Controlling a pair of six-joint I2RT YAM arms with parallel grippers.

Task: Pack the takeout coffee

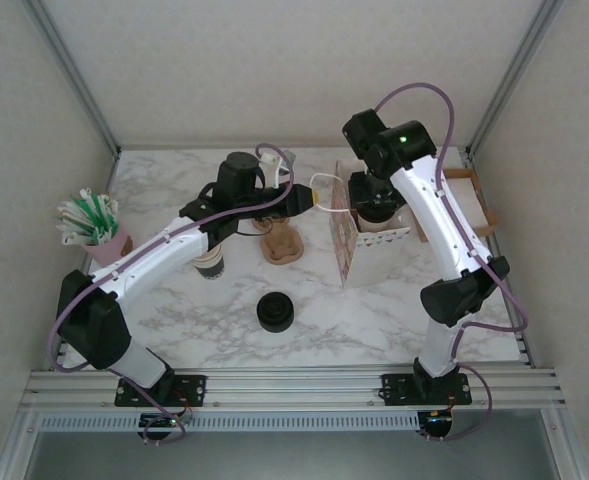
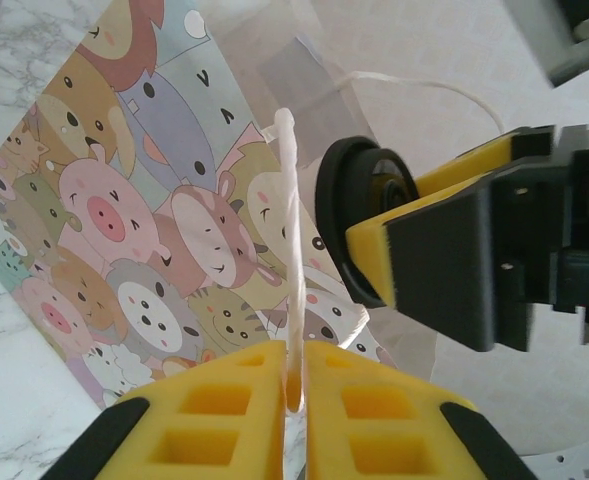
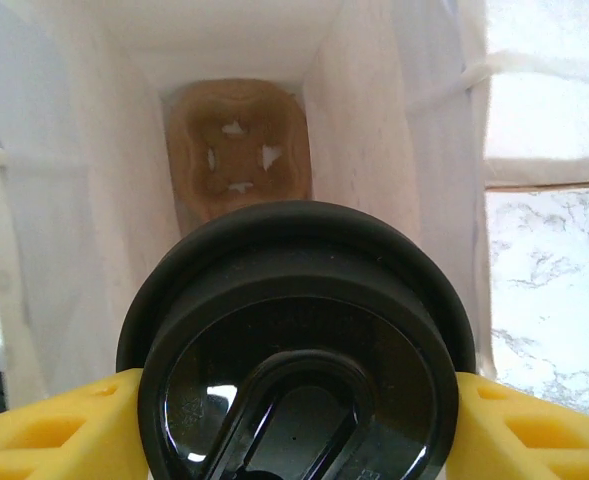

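Tight fit: the paper bag (image 2: pixel 124 230) walls stand close on both sides of the takeout coffee (image 3: pixel 294 330), which sits at the bag's open mouth, clamped at the lid btwn the yellow fingers of the right gripper (image 3: pixel 294 425). The bag bottom holds a cardboard tray (image 3: pixel 236 150) (right wrist cam looks straight down at it). The left gripper (image 2: pixel 294 362) is pinched together on the bag's white handle (image 2: pixel 292 250), per left wrist view. Top cam adds the table (image 1: pixel 374 320): open marble at front right, w/ a lid pile (image 1: pixel 275 312), cup stack (image 1: pixel 210 262) and a cardboard carrier (image 1: pixel 282 243) left of the bag.
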